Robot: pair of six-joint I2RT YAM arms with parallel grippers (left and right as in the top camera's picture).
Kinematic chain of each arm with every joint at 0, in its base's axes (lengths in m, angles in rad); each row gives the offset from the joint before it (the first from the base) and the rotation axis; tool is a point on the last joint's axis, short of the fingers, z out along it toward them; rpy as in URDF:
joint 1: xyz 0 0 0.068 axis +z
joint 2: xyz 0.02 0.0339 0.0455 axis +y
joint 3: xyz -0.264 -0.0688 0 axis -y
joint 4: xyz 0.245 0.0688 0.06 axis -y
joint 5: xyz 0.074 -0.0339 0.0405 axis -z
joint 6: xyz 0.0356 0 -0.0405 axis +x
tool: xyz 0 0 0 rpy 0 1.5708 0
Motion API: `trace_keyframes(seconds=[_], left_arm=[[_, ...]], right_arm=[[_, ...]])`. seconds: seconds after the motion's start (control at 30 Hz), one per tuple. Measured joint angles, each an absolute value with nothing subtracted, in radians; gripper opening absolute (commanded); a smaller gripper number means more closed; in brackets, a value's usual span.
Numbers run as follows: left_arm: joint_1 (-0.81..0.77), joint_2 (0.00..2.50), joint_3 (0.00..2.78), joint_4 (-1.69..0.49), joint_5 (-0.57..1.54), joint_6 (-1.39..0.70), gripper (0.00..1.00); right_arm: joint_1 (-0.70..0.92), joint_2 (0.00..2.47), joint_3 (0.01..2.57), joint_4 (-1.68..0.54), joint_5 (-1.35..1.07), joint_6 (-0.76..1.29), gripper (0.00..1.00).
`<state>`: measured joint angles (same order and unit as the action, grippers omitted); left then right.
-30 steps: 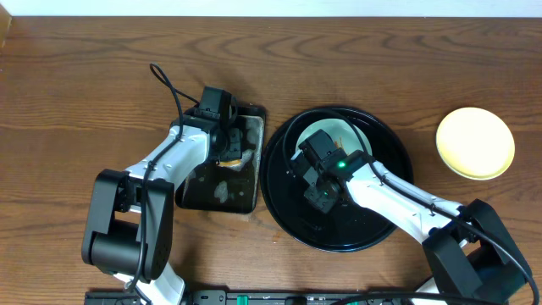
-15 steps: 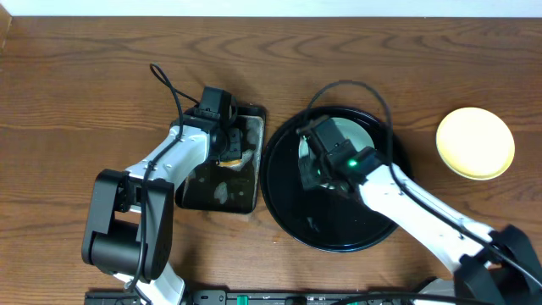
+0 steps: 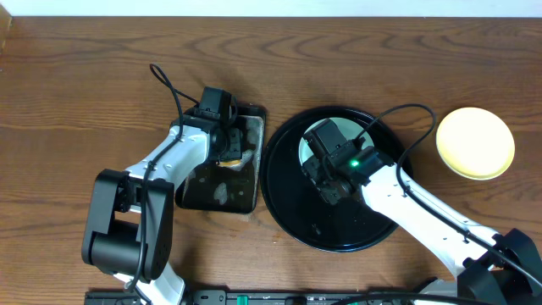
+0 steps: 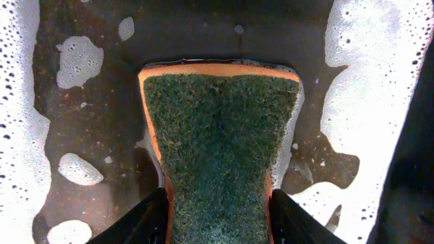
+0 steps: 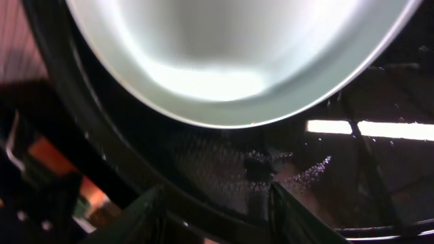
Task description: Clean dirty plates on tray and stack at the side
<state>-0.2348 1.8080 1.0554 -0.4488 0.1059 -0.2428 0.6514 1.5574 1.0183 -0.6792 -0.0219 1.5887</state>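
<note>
The round black tray (image 3: 339, 229) sits at centre right. A pale mint-blue plate (image 3: 315, 140) lies in its far part, half hidden by my right gripper (image 3: 324, 169). In the right wrist view the plate (image 5: 237, 54) fills the top, its inside clean, and my right gripper (image 5: 217, 203) is open and empty just short of its rim, over the wet tray (image 5: 325, 156). A pale yellow plate (image 3: 475, 142) lies on the table to the right. No other mint plate shows. My left gripper (image 3: 230, 151) is shut on a green-and-orange sponge (image 4: 220, 135).
A rectangular black pan (image 3: 216, 191) with soapy water and foam (image 4: 369, 102) stands left of the tray, touching it. A black cable (image 3: 165, 85) loops behind the left arm. Bare wooden table (image 3: 85, 85) lies all around.
My right arm has swung over the tray, its gripper shifting a little toward the far side and back. More of the mint plate shows on the left. The left arm has not moved.
</note>
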Motion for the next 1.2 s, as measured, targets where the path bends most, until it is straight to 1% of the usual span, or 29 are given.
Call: trace_keyframes(seconds=[0.1, 0.2, 0.43, 0.8, 1.2], left_arm=[[-0.235, 1.808, 1.055, -0.448, 0.105, -0.243, 0.49], [-0.235, 1.808, 1.055, -0.449, 0.105, -0.243, 0.49], [-0.235, 1.808, 1.055, -0.449, 0.105, -0.243, 0.49], [-0.235, 1.808, 1.055, -0.449, 0.105, -0.243, 0.49], [-0.235, 1.808, 1.055, -0.449, 0.105, -0.243, 0.49]], right_arm=[[0.651, 1.557, 1.018, -0.686, 0.023, 1.653, 0.58], [0.651, 1.557, 1.018, -0.686, 0.053, 1.685, 0.59], [0.653, 1.602, 1.018, -0.686, 0.067, 1.711, 0.51], [0.672, 1.691, 1.018, -0.687, 0.059, 1.753, 0.52], [0.672, 1.722, 1.018, -0.684, 0.096, 1.79, 0.52]])
